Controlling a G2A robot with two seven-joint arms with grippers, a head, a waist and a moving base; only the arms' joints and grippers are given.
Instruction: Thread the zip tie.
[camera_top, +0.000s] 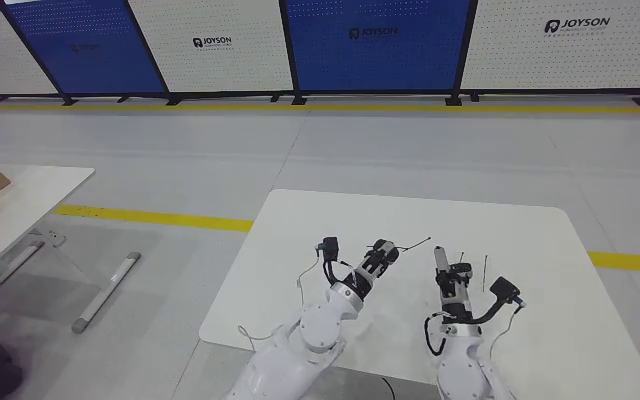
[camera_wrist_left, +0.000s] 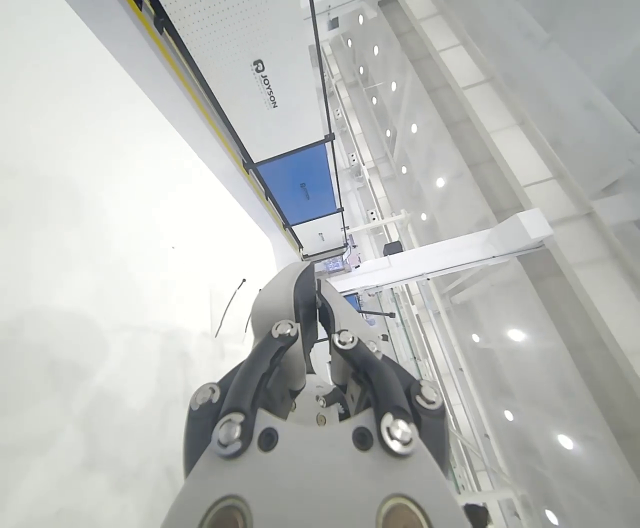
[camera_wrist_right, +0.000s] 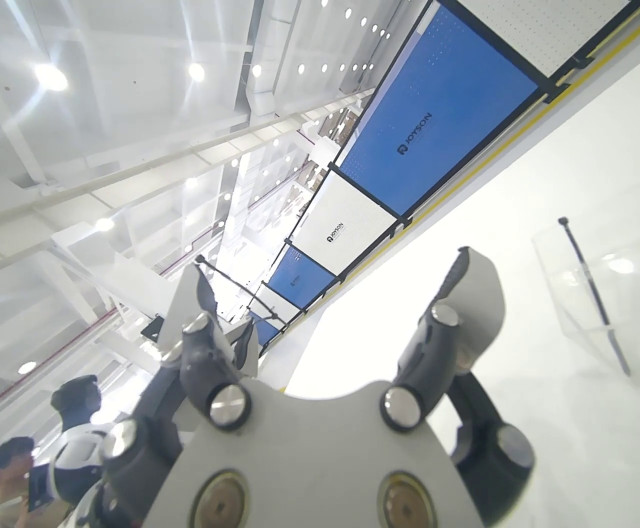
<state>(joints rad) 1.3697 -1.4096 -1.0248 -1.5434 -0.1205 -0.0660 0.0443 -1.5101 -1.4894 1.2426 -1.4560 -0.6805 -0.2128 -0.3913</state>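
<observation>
Zip tie (camera_top: 412, 243) juts from the left gripper (camera_wrist_left: 315, 295), which is clamped tight on it; beside that gripper, the right gripper (camera_wrist_right: 330, 262) gapes wide, holding nothing.

Left claw (camera_wrist_left: 316, 300): its pressed-together fingers hide the gripped stretch of the zip tie (camera_wrist_left: 376, 313). Clear holder (camera_wrist_right: 560, 290): cut off by the right wrist view's edge. Second zip tie (camera_top: 485, 272): too thin in the top view to tell head from tail.
</observation>
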